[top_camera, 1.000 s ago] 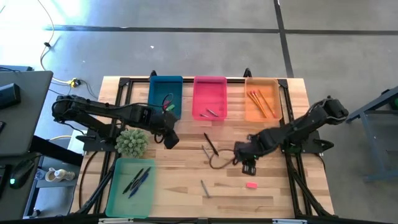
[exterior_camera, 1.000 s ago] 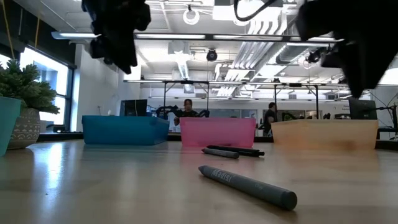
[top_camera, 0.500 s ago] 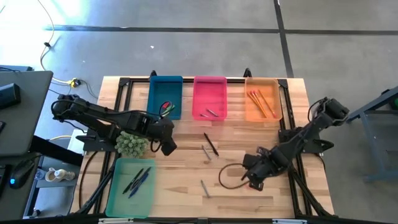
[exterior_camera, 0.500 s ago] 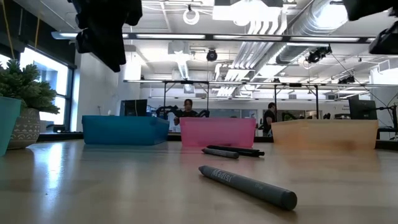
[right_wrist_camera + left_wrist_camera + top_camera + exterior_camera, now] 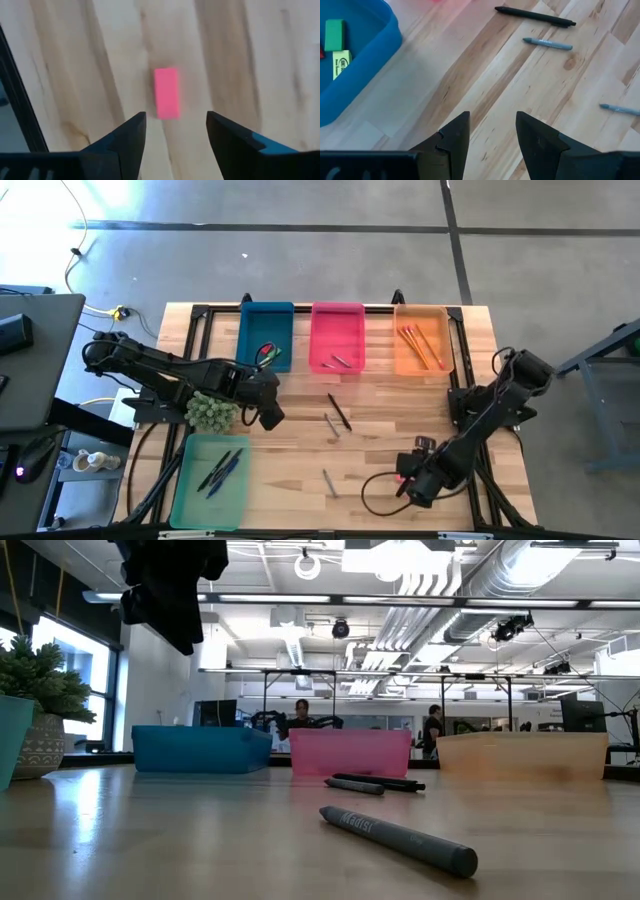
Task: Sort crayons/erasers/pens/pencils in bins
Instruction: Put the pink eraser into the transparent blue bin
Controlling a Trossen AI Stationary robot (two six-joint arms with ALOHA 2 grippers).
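A pink eraser point(image 5: 166, 93) lies flat on the wood near the table's front right. My right gripper point(image 5: 175, 129) hangs open just above it point(image 5: 403, 477), pointing down, and touches nothing. My left gripper point(image 5: 492, 134) hovers open and empty beside the blue bin point(image 5: 266, 335), which holds erasers point(image 5: 335, 34). A black pen point(image 5: 339, 411) and two grey crayons point(image 5: 331, 423) point(image 5: 328, 481) lie loose mid-table. Crayons lie in the pink bin point(image 5: 337, 335), pencils in the orange bin point(image 5: 423, 338), pens in the green bin point(image 5: 211, 478).
A potted plant point(image 5: 211, 410) stands beside my left arm, just behind the green bin. My right arm's cable point(image 5: 375, 495) loops over the table near the front edge. Bare wood lies between the loose sticks and the front edge.
My right gripper has swung from mid-table toward the near right corner and sunk, and now stands over the pink eraser; it has left the low view. My left gripper has drifted a little toward the table's left and near side. Nothing on the table has moved.
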